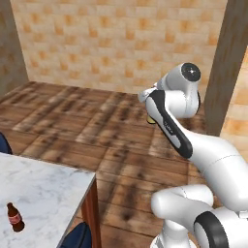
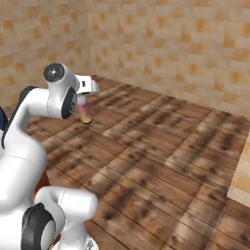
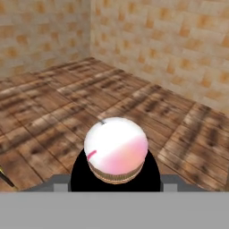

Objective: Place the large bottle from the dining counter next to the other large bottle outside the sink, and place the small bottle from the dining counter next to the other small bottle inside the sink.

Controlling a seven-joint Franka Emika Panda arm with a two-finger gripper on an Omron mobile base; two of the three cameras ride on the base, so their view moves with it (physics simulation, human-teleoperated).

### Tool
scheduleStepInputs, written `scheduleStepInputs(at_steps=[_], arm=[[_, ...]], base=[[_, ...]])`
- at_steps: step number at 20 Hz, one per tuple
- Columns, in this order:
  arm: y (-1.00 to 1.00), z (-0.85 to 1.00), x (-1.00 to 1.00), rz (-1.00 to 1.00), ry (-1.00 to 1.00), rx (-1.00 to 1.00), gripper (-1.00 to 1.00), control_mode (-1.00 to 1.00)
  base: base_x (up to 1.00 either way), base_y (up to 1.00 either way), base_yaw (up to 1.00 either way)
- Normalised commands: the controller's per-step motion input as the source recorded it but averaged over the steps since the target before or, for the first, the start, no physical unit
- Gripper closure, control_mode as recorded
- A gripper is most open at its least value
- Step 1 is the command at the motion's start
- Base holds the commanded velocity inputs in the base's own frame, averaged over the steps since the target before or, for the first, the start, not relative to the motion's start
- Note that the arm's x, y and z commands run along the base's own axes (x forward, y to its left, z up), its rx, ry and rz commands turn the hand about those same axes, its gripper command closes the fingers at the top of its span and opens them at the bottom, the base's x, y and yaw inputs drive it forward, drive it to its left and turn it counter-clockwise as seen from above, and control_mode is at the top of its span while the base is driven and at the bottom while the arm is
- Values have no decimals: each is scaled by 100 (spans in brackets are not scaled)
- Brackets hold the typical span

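In the left base view, the arm is raised over the wooden floor (image 1: pixel 72 126), and a small yellow end of the large bottle (image 1: pixel 150 119) shows just behind the wrist. One small bottle (image 1: pixel 15 217) stands upright on the desk (image 1: pixel 43 189), near its front edge at the lower left. I count one small bottle and one desk here. Something dark blue, perhaps a chair, shows beside the desk, but I cannot tell what it is.

In the right base view, the large bottle (image 2: pixel 86 113) hangs below the hand, with its pink and yellow body pointing down to the floor and well apart from the desk. I count one large bottle. The fingers are hidden by the wrist.

In the hand view, the white cap and black shoulder of the large bottle (image 3: pixel 116 150) are seen from above, between the fingers. I judge the fingers are clenched on this bottle.

The step in hand seems to be carrying the large bottle to the sink area. To do it well, keep the bottle upright, hold the grip firm, and drive smoothly so that it does not swing or slip.
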Motion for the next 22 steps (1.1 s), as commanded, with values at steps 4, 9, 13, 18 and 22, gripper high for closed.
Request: scheduleStepInputs(at_steps=[4,9,13,18,22], arm=[[0,0,0,0,0,0,100,100],[0,0,0,0,0,0,100,100],[0,0,0,0,0,0,100,100],[0,0,0,0,0,0,100,100],[0,0,0,0,0,0,100,100]], base=[[-8,0,-23],[-9,0,-23],[-7,0,-23],[-3,0,-23],[-1,0,-23]])
